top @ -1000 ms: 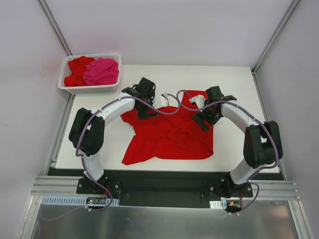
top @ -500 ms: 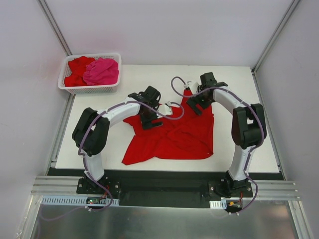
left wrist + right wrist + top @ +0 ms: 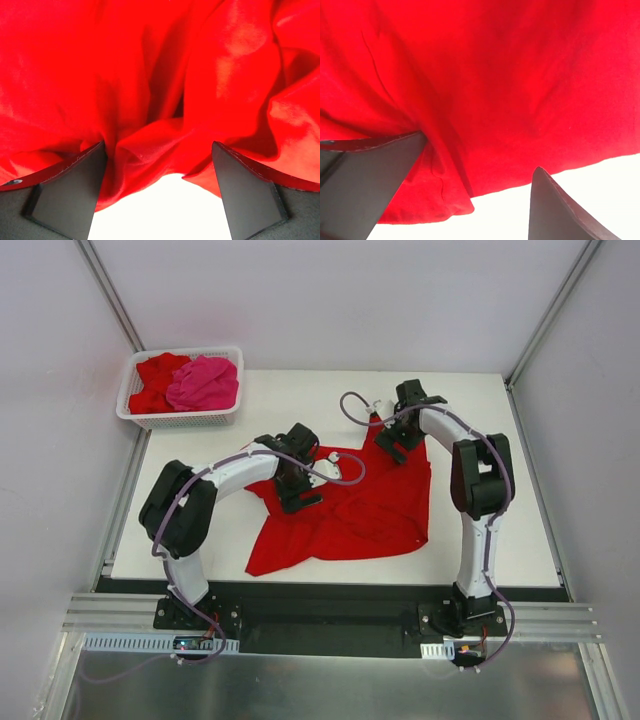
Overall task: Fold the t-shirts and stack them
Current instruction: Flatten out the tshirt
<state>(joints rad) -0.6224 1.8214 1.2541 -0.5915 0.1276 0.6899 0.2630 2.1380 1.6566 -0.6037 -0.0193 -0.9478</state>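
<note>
One bright red t-shirt (image 3: 350,515) lies crumpled on the white table (image 3: 290,395). My left gripper (image 3: 302,492) is open, low over the shirt's left part. In the left wrist view it (image 3: 158,147) straddles a bunched edge of the red cloth (image 3: 150,90). My right gripper (image 3: 393,443) is open at the shirt's far right corner. In the right wrist view it (image 3: 480,152) straddles the cloth's edge (image 3: 495,90). More t-shirts, red (image 3: 155,380) and hot pink (image 3: 205,383), lie heaped in the basket.
A white lattice basket (image 3: 180,418) stands at the table's far left corner. Grey walls and metal frame posts close in the table on three sides. Purple cables loop over both arms above the shirt.
My right gripper has moved away from me to the shirt's far corner. My left gripper has moved nearer, onto the shirt's left part. Both stayed open.
</note>
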